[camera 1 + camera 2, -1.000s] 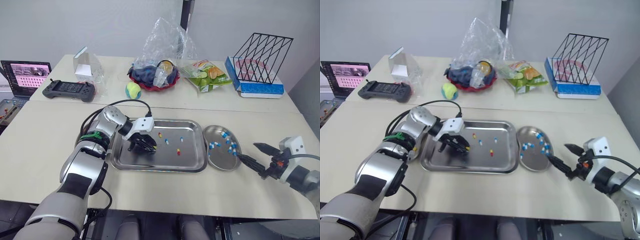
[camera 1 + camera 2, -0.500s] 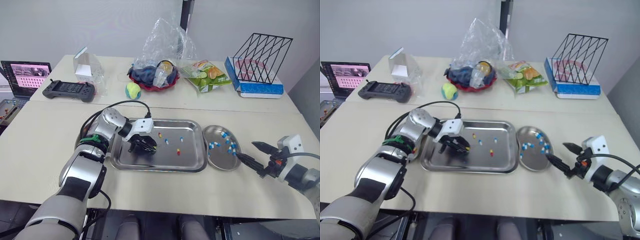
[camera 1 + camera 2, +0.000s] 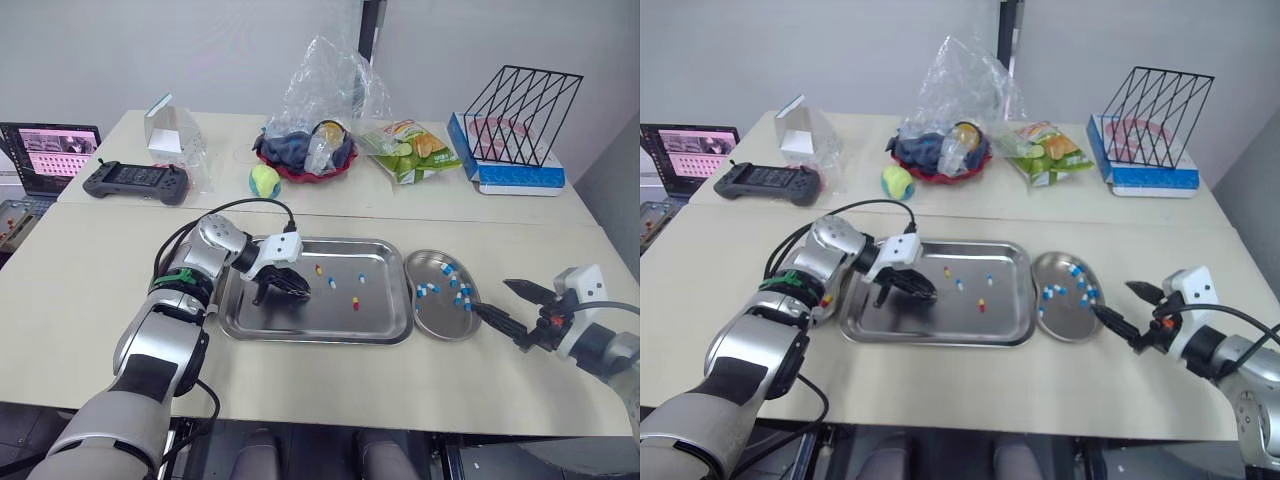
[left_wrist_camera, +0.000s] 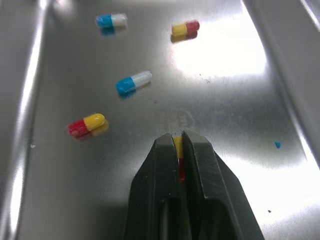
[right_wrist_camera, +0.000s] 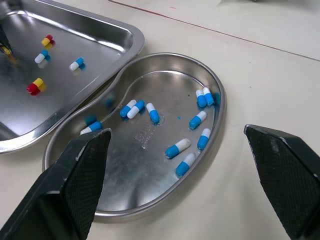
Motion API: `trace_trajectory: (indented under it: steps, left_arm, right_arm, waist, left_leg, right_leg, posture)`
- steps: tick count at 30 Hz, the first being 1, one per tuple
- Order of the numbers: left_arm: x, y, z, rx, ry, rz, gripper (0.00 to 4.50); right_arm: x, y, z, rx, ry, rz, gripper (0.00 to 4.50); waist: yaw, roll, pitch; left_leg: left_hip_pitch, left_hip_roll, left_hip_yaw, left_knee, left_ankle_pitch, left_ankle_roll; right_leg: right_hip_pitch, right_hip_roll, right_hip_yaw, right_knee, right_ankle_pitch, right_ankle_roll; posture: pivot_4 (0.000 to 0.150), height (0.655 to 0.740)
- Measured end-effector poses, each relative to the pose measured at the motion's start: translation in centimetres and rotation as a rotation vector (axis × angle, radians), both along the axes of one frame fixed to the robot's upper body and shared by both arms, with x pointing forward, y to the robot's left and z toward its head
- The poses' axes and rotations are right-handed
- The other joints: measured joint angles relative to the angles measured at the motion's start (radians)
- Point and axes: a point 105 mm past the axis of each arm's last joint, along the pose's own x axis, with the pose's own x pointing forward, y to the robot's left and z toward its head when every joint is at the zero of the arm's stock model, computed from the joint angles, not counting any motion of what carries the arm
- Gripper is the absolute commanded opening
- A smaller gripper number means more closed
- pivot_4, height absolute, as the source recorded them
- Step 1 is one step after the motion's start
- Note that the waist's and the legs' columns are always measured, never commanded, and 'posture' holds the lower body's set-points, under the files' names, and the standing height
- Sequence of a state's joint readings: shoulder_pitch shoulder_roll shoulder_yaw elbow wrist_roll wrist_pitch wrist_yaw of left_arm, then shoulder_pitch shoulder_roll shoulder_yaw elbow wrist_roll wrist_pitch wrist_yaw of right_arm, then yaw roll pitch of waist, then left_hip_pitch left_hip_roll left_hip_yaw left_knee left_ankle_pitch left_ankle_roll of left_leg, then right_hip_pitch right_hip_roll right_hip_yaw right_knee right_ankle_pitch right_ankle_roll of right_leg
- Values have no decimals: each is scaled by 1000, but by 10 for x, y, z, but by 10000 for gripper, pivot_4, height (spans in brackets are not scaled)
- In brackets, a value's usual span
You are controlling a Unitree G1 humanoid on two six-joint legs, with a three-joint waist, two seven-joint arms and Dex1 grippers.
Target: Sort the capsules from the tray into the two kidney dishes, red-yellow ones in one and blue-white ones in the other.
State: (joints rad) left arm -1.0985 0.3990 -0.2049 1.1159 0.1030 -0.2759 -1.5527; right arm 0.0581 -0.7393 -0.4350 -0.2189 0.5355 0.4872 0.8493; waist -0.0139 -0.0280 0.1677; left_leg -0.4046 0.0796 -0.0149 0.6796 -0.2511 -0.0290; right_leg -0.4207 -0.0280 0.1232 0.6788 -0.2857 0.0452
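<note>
My left pincer (image 4: 177, 140) is down inside the tray (image 3: 330, 322), in its left half, with the fingers nearly together. They are clenched on a red-yellow capsule (image 4: 178, 148). In the left wrist view the capsule stands lengthwise in the narrow slit between the two black fingers, yellow end toward the tips and red end further back. I cannot tell whether the fingertips touch the tray floor or hang just above it.

Four loose capsules lie on the tray floor beyond the fingertips, all apart from one another. They are a red-yellow one (image 4: 87, 124) and a blue-white one (image 4: 133, 82) nearer the tips. Another blue-white one (image 4: 111, 20) and another red-yellow one (image 4: 185, 28) lie farther off.

My right pincer (image 3: 491, 297) is released, its fingers spread wide and gripping nothing. It hangs over the surface (image 3: 90, 270) on the right side of the kidney dish (image 3: 440, 320), with one fingertip close to the dish rim.

That dish sits just beside the tray's right edge and holds a scatter of blue-white capsules (image 5: 177, 148), none of them red-yellow.
</note>
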Motion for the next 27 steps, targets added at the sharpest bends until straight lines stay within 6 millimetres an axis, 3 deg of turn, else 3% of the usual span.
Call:
trace_trajectory:
  steps: [5,9,13,14,20,27]
  left_arm:
    - [9,29,42,-92,-34,101,336]
    - [7,68,57,-114,-44,212,336]
    - [-17,147,42,-99,18,448,336]
    - [-22,159,39,-103,34,496,336]
    - [-37,183,29,-137,39,636,336]
    - [-43,185,10,-131,30,716,336]
  right_arm:
    - [1,6,6,29,-17,33,45000]
    - [2,10,12,39,-26,68,45000]
    - [4,19,34,29,-57,183,45000]
    - [5,18,38,28,-63,196,45000]
    - [7,28,39,42,-41,287,45000]
    - [15,31,35,39,-11,313,45000]
  waist:
    - [-6,1,0]
    - [-11,1,0]
    - [-37,4,0]
    - [-35,4,0]
    - [1,4,0]
    - [0,4,0]
  left_leg:
    - [1,0,0,-1,0,0]
    - [1,0,0,-1,0,0]
    - [2,2,-1,-2,0,0]
    - [1,2,-2,-2,0,0]
    - [-1,2,-3,0,0,0]
    - [0,2,-3,0,0,0]
  right_leg:
    - [0,0,0,0,0,0]
    - [-1,0,0,1,0,0]
    - [-1,1,0,1,-1,-1]
    - [-1,1,-2,2,-1,-2]
    - [0,0,-3,2,-1,-1]
    - [-1,1,-3,2,-1,-2]
  posture:
    - [1500,7174]
    - [1500,7174]
    - [1500,7174]
    - [1500,7174]
    - [1500,7174]
    - [1500,7174]
